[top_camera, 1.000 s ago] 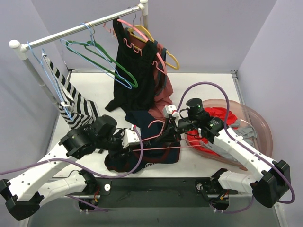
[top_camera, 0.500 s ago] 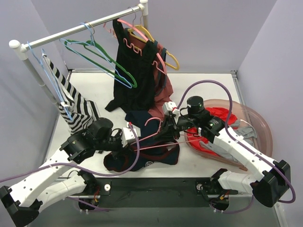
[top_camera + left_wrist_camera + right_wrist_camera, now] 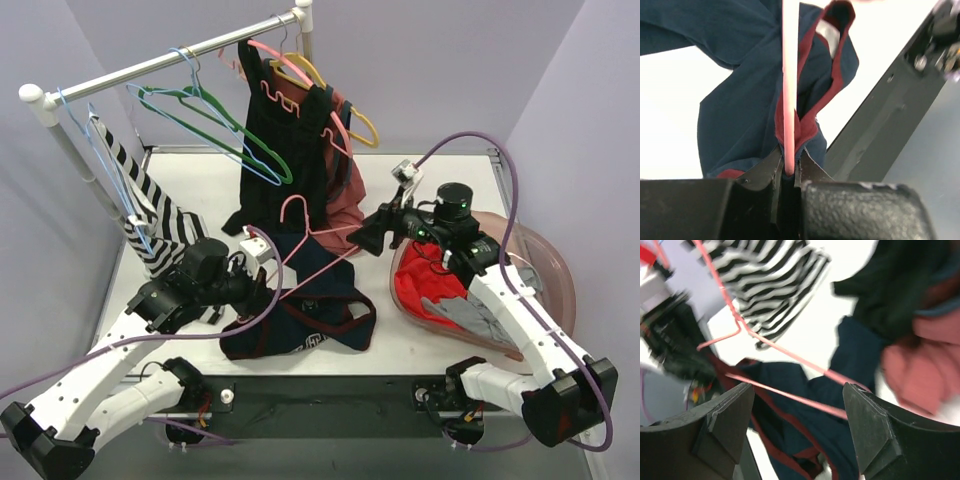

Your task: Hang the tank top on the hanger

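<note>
**AT THE TABLE'S NEAR EDGE: HANGER INSERTION**

At 6 o'clock from the centre of the table (image 3: 420, 190), the tank top (image 3: 300, 322) lies crumpled and is not yet hung. The left tool (image 3: 788, 167) is clamped on one arm of the hanger (image 3: 790, 75). The garment's red trim is gathered against the bar just at the jaws. The hanger's hook points toward 12 o'clock. The right tool (image 3: 796, 390) stands wide and empty at 3 o'clock of the hook.

Judged step: seating the first shoulder. The next move likely requires the right tool to take the free strap and draw it over the opposite hanger shoulder.
</note>
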Controlling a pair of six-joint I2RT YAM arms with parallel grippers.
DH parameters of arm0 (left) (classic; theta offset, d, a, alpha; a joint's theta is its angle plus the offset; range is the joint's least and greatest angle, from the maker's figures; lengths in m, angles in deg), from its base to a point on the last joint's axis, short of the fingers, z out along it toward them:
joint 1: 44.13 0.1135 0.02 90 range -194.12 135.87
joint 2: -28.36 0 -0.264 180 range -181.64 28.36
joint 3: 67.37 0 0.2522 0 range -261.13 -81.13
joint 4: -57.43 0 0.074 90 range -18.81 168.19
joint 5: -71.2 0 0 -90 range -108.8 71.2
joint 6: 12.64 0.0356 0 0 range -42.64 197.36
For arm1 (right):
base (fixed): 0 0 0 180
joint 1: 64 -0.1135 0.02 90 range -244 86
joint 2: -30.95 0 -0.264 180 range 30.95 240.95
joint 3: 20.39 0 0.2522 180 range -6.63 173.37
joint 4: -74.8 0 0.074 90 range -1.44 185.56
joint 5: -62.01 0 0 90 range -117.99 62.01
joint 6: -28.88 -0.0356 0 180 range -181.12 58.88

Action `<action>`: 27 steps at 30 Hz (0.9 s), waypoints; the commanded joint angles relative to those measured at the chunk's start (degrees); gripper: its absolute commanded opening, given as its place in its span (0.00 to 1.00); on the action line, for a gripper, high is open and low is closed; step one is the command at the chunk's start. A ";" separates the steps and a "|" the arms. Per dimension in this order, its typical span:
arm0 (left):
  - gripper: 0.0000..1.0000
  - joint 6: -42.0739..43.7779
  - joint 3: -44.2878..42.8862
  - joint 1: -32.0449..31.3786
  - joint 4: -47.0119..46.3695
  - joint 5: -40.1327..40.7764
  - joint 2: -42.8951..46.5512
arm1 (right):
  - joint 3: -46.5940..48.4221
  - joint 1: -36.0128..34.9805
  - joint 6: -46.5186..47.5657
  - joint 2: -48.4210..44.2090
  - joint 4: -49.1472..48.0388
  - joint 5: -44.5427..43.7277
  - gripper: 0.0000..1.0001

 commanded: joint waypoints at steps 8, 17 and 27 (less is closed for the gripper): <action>0.00 -18.75 2.59 0.58 -7.39 6.93 11.57 | -9.06 -9.34 -4.30 -4.66 14.81 -12.27 0.73; 0.00 -21.74 2.94 0.58 -6.59 8.33 13.25 | -14.97 -12.08 -14.76 -1.58 14.11 -26.63 0.68; 0.00 -21.57 -0.58 0.67 -6.85 10.00 12.63 | -16.91 -12.00 -15.91 0.09 15.07 -30.40 0.60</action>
